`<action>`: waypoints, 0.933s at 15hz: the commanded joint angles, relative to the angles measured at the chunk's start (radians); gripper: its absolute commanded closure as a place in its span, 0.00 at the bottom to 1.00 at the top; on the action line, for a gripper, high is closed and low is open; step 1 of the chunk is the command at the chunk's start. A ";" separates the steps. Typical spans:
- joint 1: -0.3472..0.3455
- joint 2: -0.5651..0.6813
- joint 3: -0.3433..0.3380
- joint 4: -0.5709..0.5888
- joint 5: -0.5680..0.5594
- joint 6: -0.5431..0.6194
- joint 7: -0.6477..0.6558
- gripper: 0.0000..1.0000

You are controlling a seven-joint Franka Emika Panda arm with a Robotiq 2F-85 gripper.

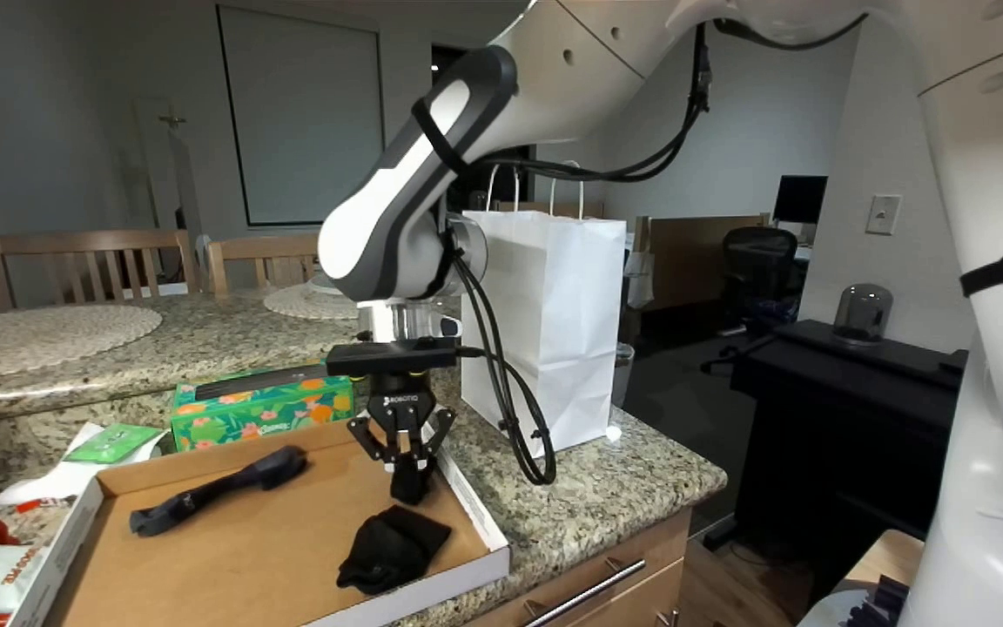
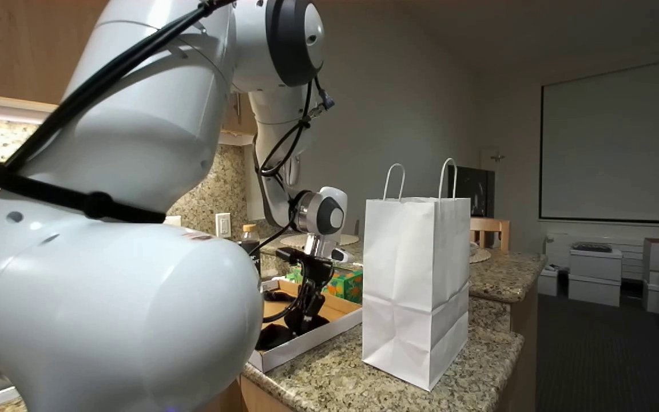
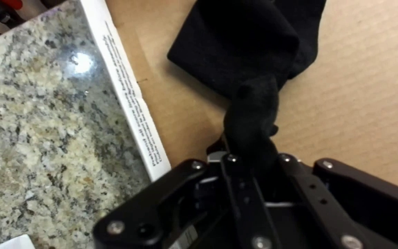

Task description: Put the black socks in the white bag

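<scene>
I had my hand (image 1: 411, 479) clamped on part of the black socks (image 1: 391, 552), inside the cardboard tray (image 1: 284, 557) on its side nearest the white bag (image 2: 415, 292), and judged them light, limp and non-fragile, best gripped across a thick bunched fold.

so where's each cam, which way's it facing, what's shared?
An exterior view: raised, close to the cardboard tray, facing across it toward wooden chairs; the arm arches in from frame right.
An exterior view: close by the arm, facing past it toward the white bag; the arm fills frame left.
Wrist view: mounted above the fingers, facing down at the black sock bundle; arm itself out of shot.
Both exterior views share arm, fingers, cardboard tray and white bag.
</scene>
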 commanded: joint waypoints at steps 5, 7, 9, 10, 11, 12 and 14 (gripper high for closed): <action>-0.028 -0.275 0.002 0.028 -0.162 -0.217 -0.069 0.88; -0.036 -0.351 0.015 0.071 -0.236 -0.267 -0.105 0.89; -0.045 -0.418 0.027 0.125 -0.280 -0.314 -0.168 0.90; -0.051 -0.449 0.032 0.156 -0.299 -0.331 -0.203 0.90; -0.058 -0.480 0.035 0.186 -0.315 -0.351 -0.234 0.90; -0.067 -0.505 0.036 0.225 -0.322 -0.378 -0.265 0.90; -0.092 -0.549 0.029 0.303 -0.311 -0.443 -0.342 0.90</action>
